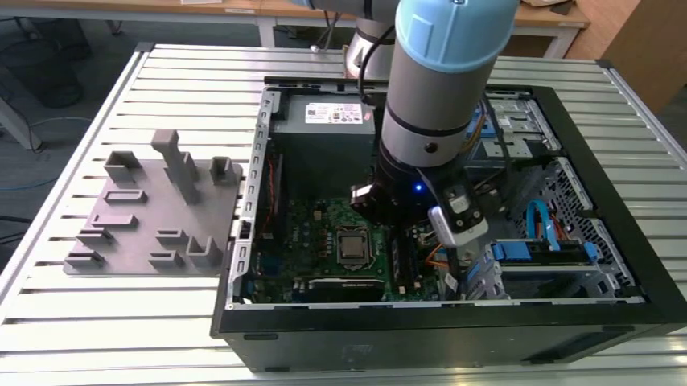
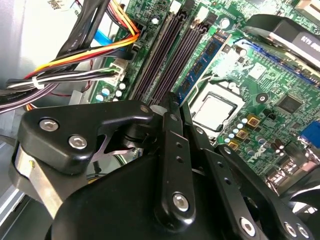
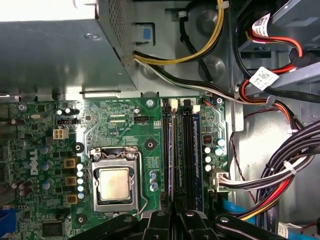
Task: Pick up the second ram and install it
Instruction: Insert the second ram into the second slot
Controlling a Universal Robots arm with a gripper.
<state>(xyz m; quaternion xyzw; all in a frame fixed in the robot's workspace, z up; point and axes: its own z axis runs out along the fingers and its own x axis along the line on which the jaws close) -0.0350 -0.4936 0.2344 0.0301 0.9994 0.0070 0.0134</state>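
Note:
A dark blue-green ram (image 2: 205,60) stands on edge in the memory slot nearest the CPU socket (image 2: 215,107). In the first wrist view the same ram (image 3: 170,150) shows as a thin bluish line. My gripper (image 2: 169,102) hangs inside the open computer case (image 1: 241,241), low over the middle of the memory slots (image 3: 186,150). Its black fingers (image 2: 172,150) look shut, and the ram runs in under them. Whether they clamp the ram I cannot tell. In the exterior view the gripper (image 1: 395,215) sits just above the motherboard (image 1: 322,233), beside the slots.
A grey fixture plate (image 1: 150,217) with upright blocks lies outside the case on the exterior view's left. The power supply (image 3: 60,55) lies beyond the board. Cable bundles (image 3: 280,170) and a drive cage (image 1: 536,249) crowd the side of the slots away from the CPU.

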